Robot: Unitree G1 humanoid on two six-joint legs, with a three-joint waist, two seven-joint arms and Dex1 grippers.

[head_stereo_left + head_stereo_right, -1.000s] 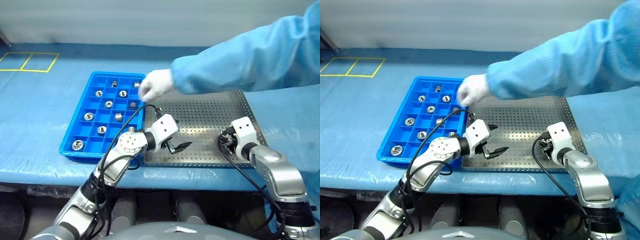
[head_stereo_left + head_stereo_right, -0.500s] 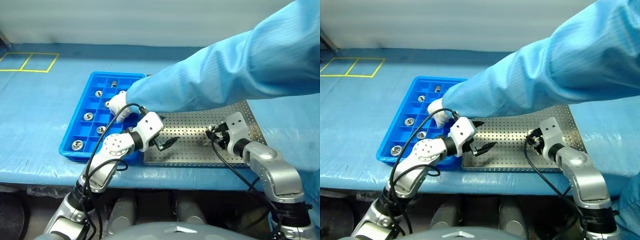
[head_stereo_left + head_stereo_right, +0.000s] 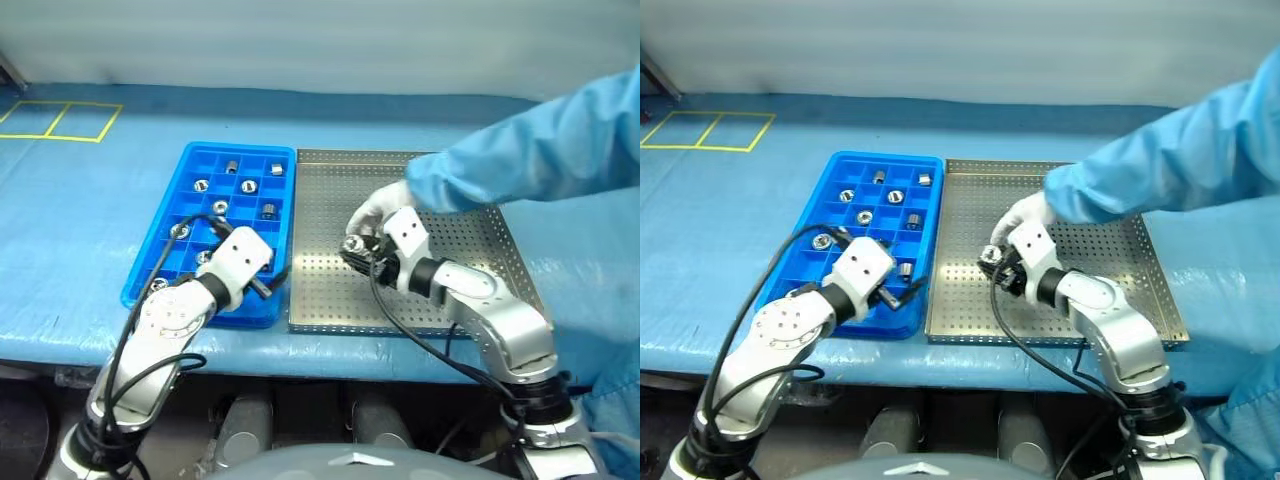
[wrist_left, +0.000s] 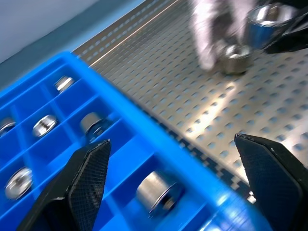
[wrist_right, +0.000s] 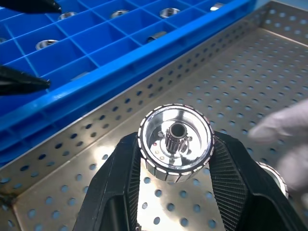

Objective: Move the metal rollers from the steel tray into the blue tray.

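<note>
Change since a second ago: both arms have swung toward the blue tray; the right gripper has left the steel tray's near right corner for its middle, and the person's gloved hand has drawn back from the blue tray to just behind that gripper.
Held roller: the roller sits clenched between the right gripper's black fingers, open face up, above the steel tray.
Other rollers: about ten lie in separate compartments of the blue tray; one loose roller rests on the steel floor by the gloved fingers.
Left gripper: the left gripper is spread wide and holds nothing, hanging over the blue tray's near right corner.
Step in hand: carrying the held roller to the blue tray (a judgement).
Doing it well: lift clear of the blue rim, choose an empty compartment, lower before letting go.
In the way: the left gripper sits over the near compartments, and the gloved hand is close behind; the far empty cells look easier.
Surroundings: blue table cover, yellow table marking.
</note>
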